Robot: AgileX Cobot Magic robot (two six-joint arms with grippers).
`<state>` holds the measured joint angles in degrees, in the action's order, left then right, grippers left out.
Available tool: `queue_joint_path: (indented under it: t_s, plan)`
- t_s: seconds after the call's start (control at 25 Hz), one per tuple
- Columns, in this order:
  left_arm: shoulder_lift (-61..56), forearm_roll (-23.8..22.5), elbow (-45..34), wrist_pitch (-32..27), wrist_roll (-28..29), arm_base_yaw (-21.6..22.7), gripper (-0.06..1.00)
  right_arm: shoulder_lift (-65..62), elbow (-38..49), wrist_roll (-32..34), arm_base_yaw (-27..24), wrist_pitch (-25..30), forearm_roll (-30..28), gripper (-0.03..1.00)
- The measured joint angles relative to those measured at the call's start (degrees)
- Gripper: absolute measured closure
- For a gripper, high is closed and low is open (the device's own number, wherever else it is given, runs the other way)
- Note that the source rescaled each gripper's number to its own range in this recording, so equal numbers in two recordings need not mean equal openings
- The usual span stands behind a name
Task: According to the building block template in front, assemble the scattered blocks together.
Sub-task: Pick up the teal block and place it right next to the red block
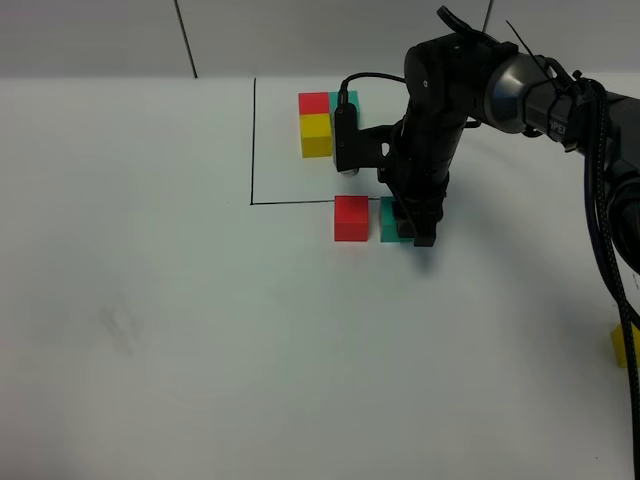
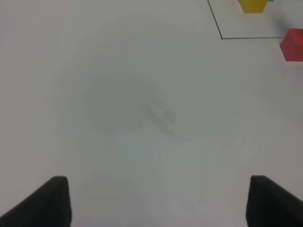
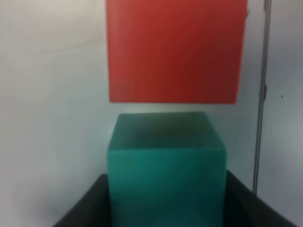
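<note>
Far left: left hand [image 2: 158,201] spread wide over bare table [image 1: 150,330], holding nothing. Further right, inside the black frame [image 1: 254,140], the template [image 1: 322,120]: red, teal and yellow in an L. Just outside the frame's near line, the red cube [image 1: 351,218], then the teal cube [image 1: 389,222] just beside it across a thin gap, pinched on two opposite sides by the right hand [image 1: 414,228]. At the far right edge, well apart, the yellow cube [image 1: 625,345].

Probably light, stiff and matte, so little risk of slipping; best taken square across two flat faces, leaving free the face meant to meet a neighbour.

From the right wrist: that thin gap and both fingers [image 3: 87,208] flanking the teal, masked from above by the arm [image 1: 470,90]. From high up only: the template's layout and the yellow cube.
</note>
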<state>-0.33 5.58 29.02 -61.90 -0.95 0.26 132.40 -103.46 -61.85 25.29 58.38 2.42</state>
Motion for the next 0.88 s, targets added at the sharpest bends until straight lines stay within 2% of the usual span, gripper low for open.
queue_joint_path:
  t_s: [0.88]
  plan:
    - [0.00, 0.00, 0.00, 0.00, 0.00, 0.00, 0.26, 0.06, 0.00, -0.11, 0.05, -2.03, 2.62, 0.71]
